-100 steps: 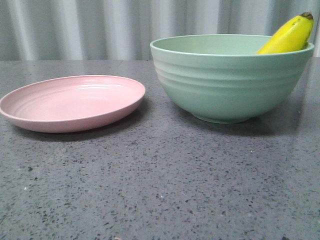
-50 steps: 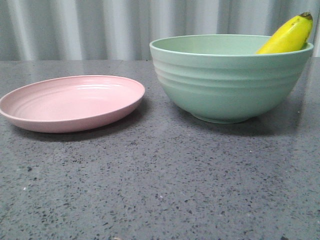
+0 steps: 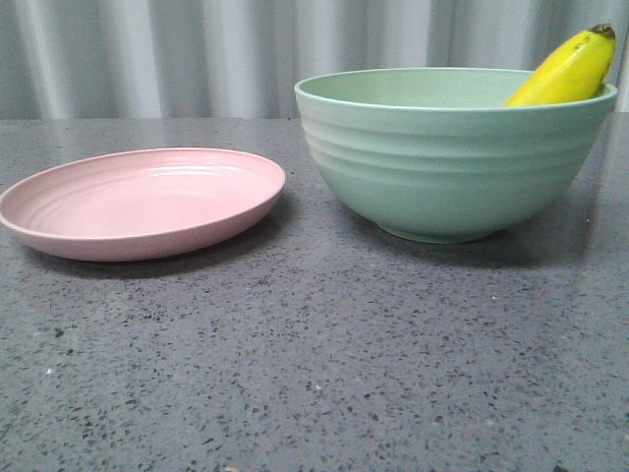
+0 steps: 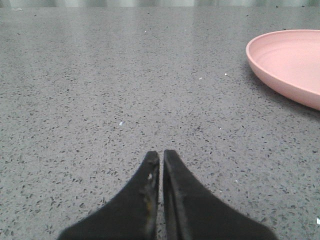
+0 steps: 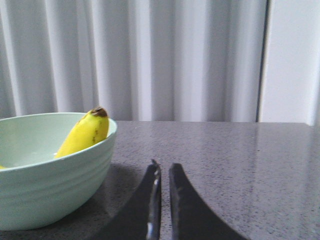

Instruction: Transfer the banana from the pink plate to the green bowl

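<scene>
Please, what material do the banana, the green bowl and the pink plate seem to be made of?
Banana: probably plastic; its yellow skin is very smooth and glossy.
Green bowl: likely matte plastic or fibre composite; dull, evenly ridged wall.
Pink plate: apparently the same matte material, with a smooth surface.

Bowl: deep ridged mint-green bowl (image 3: pixel 452 157), right side of the speckled grey counter (image 3: pixel 314 354).
Banana: glossy yellow banana (image 3: pixel 565 69) leaning inside, dark tip above the rim.
Plate: shallow pale-pink plate (image 3: pixel 142 202), left, bare.

You are looking at soft, even light coming from above, casting faint shadows under the pink plate (image 3: pixel 142 202) and green bowl (image 3: pixel 452 152). The table (image 3: pixel 314 364) is showing mild sheen, while the curtain (image 5: pixel 150 55) is reading pale and slightly soft-focused.
</scene>
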`<action>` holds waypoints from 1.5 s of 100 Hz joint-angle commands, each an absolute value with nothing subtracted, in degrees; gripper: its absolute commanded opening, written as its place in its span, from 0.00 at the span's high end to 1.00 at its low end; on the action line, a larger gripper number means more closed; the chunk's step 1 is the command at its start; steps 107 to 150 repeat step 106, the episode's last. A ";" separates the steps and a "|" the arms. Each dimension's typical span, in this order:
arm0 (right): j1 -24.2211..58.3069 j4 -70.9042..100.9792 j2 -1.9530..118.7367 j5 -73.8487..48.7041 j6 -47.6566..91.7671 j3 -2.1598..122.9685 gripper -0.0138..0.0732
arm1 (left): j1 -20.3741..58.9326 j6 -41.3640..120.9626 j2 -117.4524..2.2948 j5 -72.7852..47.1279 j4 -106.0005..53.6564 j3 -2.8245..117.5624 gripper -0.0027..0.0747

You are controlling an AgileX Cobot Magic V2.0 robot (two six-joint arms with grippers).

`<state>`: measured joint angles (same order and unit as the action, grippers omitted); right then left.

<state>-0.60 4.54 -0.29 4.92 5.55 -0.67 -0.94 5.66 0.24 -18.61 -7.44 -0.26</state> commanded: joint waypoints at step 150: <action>-2.18 4.12 -1.70 -17.92 6.22 -1.92 0.88 | -1.04 5.25 1.52 -14.91 -7.92 -0.69 0.99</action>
